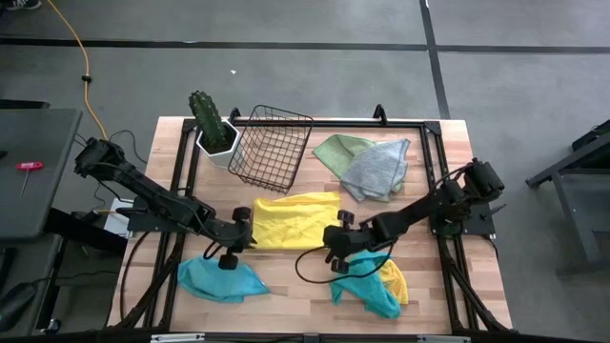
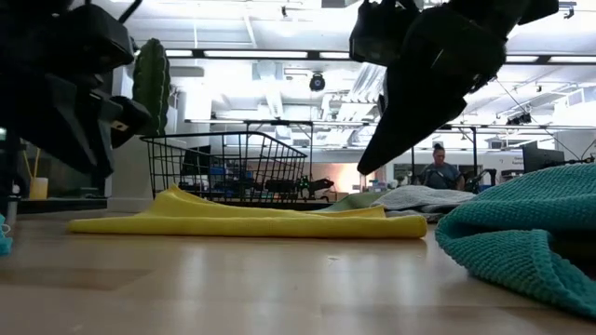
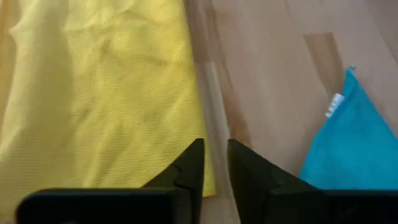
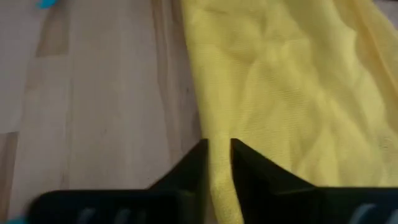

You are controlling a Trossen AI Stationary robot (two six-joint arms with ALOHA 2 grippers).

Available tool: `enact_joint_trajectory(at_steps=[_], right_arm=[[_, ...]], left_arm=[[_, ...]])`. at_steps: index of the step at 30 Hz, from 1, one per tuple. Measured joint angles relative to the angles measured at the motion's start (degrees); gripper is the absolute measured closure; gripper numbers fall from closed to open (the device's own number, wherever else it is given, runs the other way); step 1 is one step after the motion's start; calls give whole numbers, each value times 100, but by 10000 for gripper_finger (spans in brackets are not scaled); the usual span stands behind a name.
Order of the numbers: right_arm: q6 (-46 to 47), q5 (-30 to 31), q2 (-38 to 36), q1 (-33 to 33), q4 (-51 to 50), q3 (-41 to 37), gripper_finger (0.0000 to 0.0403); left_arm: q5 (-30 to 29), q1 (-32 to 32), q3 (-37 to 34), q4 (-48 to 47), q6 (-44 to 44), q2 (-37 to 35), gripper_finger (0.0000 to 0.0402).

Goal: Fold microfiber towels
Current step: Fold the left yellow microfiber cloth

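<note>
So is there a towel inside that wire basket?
No, the black wire basket holds nothing; the yellow towel lies on the table in front of it.

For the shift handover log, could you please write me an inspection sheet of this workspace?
Surface: wooden table, bare between cloths.
Job's things: yellow towel lies folded at centre; teal towel crumpled at front left; teal-and-yellow pile front right; green towel and grey towel overlap at the back.
Clutter: black wire basket; potted cactus.
Grippers: left hand and right hand at the yellow towel's opposite edges, slightly parted, holding nothing.
Cables: orange cord on the floor.
Surroundings: person seated far behind.
</note>
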Motion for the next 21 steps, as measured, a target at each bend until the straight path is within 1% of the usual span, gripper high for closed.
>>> enact_joint_trajectory(at_steps=[3,6,10,14,17,21], right_arm=[[-6,-13,22,23,33,0,289],[-160,-149,108,20,33,0,237],[-257,-264,246,20,22,0,191],[-362,-253,263,20,-22,0,176],[-429,-252,263,20,-52,0,178],[-515,-272,263,29,-350,0,185]], left_arm=[[-154,-181,0,22,2,54,298],[-306,-326,0,27,-48,205,270],[-347,-404,2,88,-228,547,242],[-413,-389,2,278,-350,908,232],[-415,-391,4,364,-353,1169,232],[-500,-393,23,444,-377,1419,232]])
